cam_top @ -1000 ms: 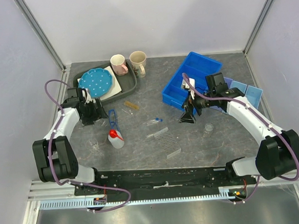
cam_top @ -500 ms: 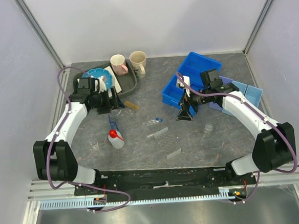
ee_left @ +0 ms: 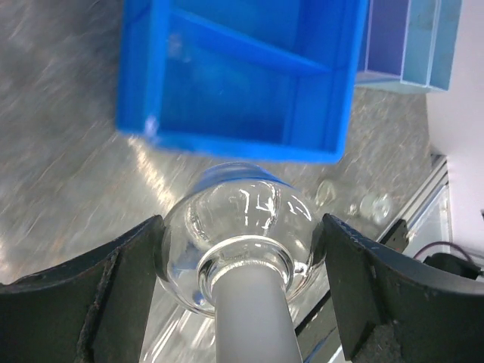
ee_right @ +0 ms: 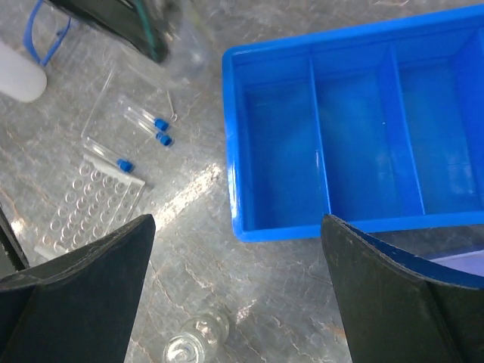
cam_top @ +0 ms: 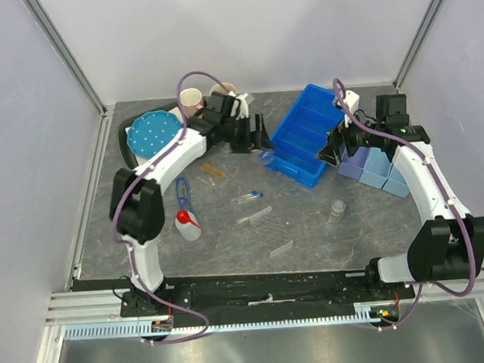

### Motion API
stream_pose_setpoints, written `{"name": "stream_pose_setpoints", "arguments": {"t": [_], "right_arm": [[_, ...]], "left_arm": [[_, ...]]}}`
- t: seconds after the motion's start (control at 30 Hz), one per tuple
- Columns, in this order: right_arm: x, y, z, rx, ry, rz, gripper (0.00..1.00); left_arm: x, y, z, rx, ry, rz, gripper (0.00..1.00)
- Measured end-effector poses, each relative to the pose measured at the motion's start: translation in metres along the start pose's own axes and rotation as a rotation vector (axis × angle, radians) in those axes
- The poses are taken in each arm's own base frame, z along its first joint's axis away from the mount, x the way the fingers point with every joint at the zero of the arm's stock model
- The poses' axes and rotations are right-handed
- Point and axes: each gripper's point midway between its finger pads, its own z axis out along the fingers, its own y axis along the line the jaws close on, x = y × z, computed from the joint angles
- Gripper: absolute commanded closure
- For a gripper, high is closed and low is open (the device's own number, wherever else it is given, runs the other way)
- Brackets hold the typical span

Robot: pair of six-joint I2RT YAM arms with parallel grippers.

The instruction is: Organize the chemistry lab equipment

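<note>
Nearest, at about 6 o'clock on the surface [cam_top: 355,248], a clear tube rack [cam_top: 264,219] is seen lying flat, with a clear strip [cam_top: 281,248], possibly a part of it, just in front. The red-capped squeeze bottle [cam_top: 187,223] is found at 8 o'clock and the small clear beaker [cam_top: 338,208] at 4 o'clock. Toward the centre, blue-capped clear tubes [cam_top: 250,197] are laid loose just beyond the rack. The blue-framed safety glasses [cam_top: 182,188] and a tan brush [cam_top: 213,172] are placed between 9 and 10 o'clock. Farther on, at 1 o'clock, a blue four-compartment bin [cam_top: 305,135] is set. The right gripper [ee_right: 238,219] is held over its right side, jaws spread wide with nothing between them. At 12 o'clock the left gripper [cam_top: 257,135] is closed around the bulb of a clear round flask [ee_left: 242,212], with the bin's edge just beyond it.
</note>
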Motion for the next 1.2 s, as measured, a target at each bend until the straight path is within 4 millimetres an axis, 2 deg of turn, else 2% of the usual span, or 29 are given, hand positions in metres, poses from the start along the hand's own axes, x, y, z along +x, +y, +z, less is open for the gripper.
{"name": "stream_pose_setpoints", "arguments": {"t": [0.13,0.27,0.4,0.73,1.07,1.2], "right_arm": [[-0.007,-0.007,-0.013,0.042,-0.041,0.014,0.02],[-0.005,-0.015,-0.020,0.065,-0.065,0.049,0.02],[0.002,-0.019,-0.022,0.070,-0.074,0.089,0.02],[0.004,-0.019,-0.022,0.051,-0.097,0.118,0.02],[0.010,-0.016,-0.018,0.031,-0.106,0.142,0.02],[0.010,-0.016,-0.017,0.026,-0.111,0.145,0.02]], "left_arm": [[-0.019,-0.023,0.047,0.069,0.013,0.002,0.66],[-0.034,-0.040,0.084,0.124,0.010,0.006,0.67],[-0.034,-0.046,0.109,0.123,0.034,0.005,0.66],[-0.002,-0.035,0.133,-0.045,0.104,0.034,0.62],[0.020,-0.011,0.151,-0.245,0.121,0.147,0.30],[0.028,-0.009,0.153,-0.295,0.129,0.191,0.20]]}}
